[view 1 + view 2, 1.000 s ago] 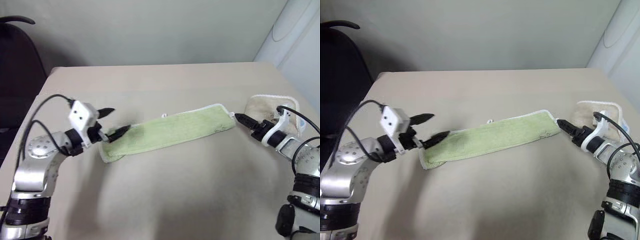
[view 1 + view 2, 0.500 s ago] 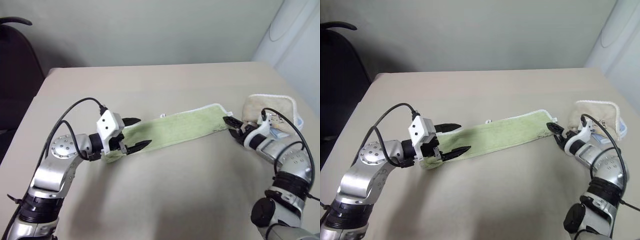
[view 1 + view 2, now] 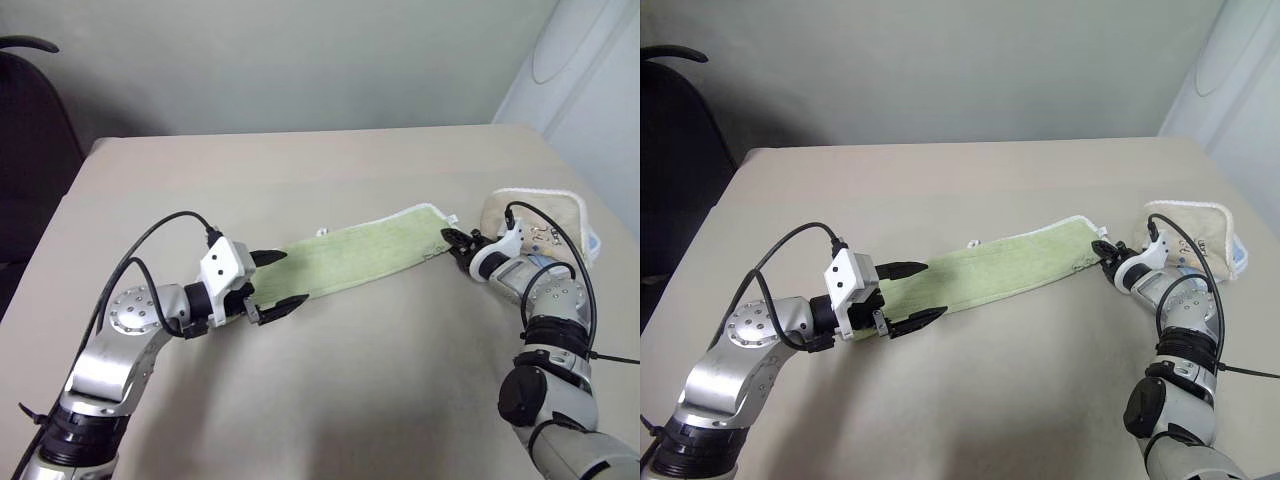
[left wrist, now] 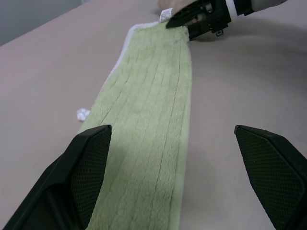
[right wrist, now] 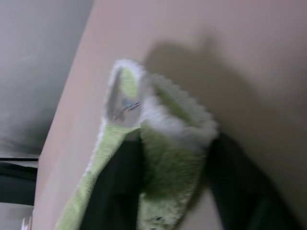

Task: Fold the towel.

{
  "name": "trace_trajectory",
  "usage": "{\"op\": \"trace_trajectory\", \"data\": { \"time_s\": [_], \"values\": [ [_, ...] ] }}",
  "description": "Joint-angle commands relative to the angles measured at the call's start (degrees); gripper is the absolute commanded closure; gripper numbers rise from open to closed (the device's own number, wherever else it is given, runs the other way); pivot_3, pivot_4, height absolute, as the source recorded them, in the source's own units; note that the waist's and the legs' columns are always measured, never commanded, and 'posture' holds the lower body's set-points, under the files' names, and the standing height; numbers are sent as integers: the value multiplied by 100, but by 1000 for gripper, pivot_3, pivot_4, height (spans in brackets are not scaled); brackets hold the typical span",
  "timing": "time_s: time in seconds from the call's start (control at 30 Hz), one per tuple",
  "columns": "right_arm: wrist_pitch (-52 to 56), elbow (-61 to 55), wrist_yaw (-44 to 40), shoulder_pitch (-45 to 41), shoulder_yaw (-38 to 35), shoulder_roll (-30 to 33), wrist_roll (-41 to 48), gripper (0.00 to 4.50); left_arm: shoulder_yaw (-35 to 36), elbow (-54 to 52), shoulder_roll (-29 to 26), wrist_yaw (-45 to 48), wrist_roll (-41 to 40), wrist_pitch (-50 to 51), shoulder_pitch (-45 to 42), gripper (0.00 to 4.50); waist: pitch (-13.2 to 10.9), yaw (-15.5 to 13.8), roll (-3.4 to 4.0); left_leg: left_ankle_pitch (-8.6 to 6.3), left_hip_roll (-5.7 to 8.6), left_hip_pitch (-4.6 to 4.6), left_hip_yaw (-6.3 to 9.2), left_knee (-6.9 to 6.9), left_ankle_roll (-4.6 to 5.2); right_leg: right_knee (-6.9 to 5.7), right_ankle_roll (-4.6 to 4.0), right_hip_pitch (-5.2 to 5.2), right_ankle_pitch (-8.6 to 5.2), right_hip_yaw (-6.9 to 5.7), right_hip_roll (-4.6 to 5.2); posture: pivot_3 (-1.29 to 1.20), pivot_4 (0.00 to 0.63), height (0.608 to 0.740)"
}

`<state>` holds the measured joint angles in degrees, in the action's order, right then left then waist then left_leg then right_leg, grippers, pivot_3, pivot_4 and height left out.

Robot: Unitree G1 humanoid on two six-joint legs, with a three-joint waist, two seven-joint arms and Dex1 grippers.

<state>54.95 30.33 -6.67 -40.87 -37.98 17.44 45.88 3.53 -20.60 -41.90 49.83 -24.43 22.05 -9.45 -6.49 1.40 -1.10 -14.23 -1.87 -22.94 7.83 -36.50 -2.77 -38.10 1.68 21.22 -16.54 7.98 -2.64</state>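
We list one towel [image 3: 355,259]: light green strip, white edging, frame centre. Right gripper [image 3: 452,243] pinches its end; left gripper [image 3: 275,282] gapes wide.

So on my left arm the elbow's bent and the forearm runs across toward the middle, with the left gripper [image 3: 271,283] pointing forward and to the right, tipped slightly down. Its two black fingers [image 4: 84,163] are spread wide with nothing pinched between them, one on each side of the towel [image 3: 365,255] strip's near end. My right arm is stretched forward, wrist angled inward, and the right gripper [image 3: 452,243] has its fingers [image 5: 115,191] pinched onto the far end's corner, cloth bunched up between them.
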Motion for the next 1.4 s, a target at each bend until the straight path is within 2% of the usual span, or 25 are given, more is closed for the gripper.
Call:
{"op": "trace_trajectory", "data": {
  "time_s": [0.03, 0.07, 0.23, 0.4, 0.47, 0.6, 0.7, 0.8, 0.9, 1.03, 1.13, 1.2, 1.3, 1.4],
  "values": [
    [-85, -152, 88, 129, -197, 219, 76, 4099, 105, -278, -14, -44, -9, -43, 30, 60, 3, -26, -6, 0, 0, 1, 5, -3, 1, 2, 0, -6, 0, -3, 0, 0, 150, 740],
    [-87, -221, 84, 147, -233, 282, 111, 4465, 84, -259, -3, -52, -3, -42, 9, 60, 3, -49, -6, -1, 2, 1, 6, -8, 2, 5, 0, -10, 0, -3, 0, 0, 150, 740],
    [-196, -491, -176, 203, -260, 772, 198, 4489, 9, -156, 23, -17, 18, -63, -83, 60, 1, -190, -2, -5, 13, -4, 9, -11, 7, 8, 1, -14, 0, -4, 10, 0, 150, 740],
    [-505, -873, -969, 209, 360, 1470, -161, 4489, -69, -33, 41, 50, 48, -89, -233, 60, -6, -178, 10, 5, 12, -16, 2, -2, -11, 7, 1, 4, 0, -1, 9, 0, 150, 740],
    [-773, -1114, -1363, 247, 761, 1693, -418, 4489, -97, 21, 52, 68, 61, -102, -291, 60, -5, -157, 10, 5, 9, -15, 1, -1, -10, 7, 1, 3, 0, 0, 5, 0, 150, 740],
    [-1584, -2088, -2444, 466, 2099, 2141, -1244, 4489, -149, 105, 85, 105, 99, -124, -391, 60, -6, -122, 12, 2, 7, -14, -1, -2, -5, 5, 1, 6, 0, 2, 2, 0, 150, 740],
    [-2640, -2769, -3249, 865, 3301, 2546, -2259, 4489, -147, 98, 106, 110, 102, -124, -388, 60, -5, -126, 11, 1, 7, -16, 2, -3, -4, 6, 1, 3, 0, -3, 1, 0, 150, 740],
    [-3754, -2994, -3613, 1121, 4334, 2795, -3392, 4489, -152, 32, 130, 82, 108, -119, -320, 60, -5, -131, 9, -5, 6, -15, 8, -10, 5, 7, 1, -5, 0, -6, 2, 0, 150, 740],
    [-4477, -3040, -3834, 1245, 5060, 2733, -4127, 4489, -157, -82, 180, 13, 102, -80, -245, 60, -5, -132, 9, -5, 6, -15, 9, -12, 6, 7, 2, -4, 0, -6, 3, 0, 150, 740],
    [-4708, -2847, -3767, 1180, 5356, 2371, -4519, 4489, -111, -223, 223, -79, 83, -32, -128, 60, -5, -128, 9, -5, 6, -15, 5, -12, 5, 7, 2, -2, 0, -4, 3, 0, 150, 740],
    [-4587, -2884, -3900, 1200, 5300, 2180, -4447, 3846, -48, -330, 228, -146, 56, 0, -2, 60, -5, -137, 9, -3, 5, -16, 6, -12, 1, 7, 2, -2, 0, -5, 3, 0, 150, 740],
    [-4412, -3012, -4070, 1246, 5204, 2125, -4254, 3247, -25, -387, 238, -185, 38, 16, 66, 60, -4, -144, 8, 3, 5, -16, 6, -12, -8, 8, 2, -3, 0, -5, 3, 0, 150, 740],
    [-4250, -3184, -4224, 1341, 5024, 2129, -4030, 2189, -32, -468, 269, -255, 31, 46, 161, 60, -4, -152, 8, 11, 5, -16, 4, -12, -22, 9, 2, -5, 0, -5, 3, 0, 150, 740],
    [-3786, -3602, -4443, 1530, 4444, 2158, -3240, 1133, 73, -542, 330, -370, -47, 120, 334, 60, -4, -162, 8, 26, 5, -15, 2, -12, -49, 11, 2, -7, 0, -5, 3, 0, 150, 740]
  ]
}}
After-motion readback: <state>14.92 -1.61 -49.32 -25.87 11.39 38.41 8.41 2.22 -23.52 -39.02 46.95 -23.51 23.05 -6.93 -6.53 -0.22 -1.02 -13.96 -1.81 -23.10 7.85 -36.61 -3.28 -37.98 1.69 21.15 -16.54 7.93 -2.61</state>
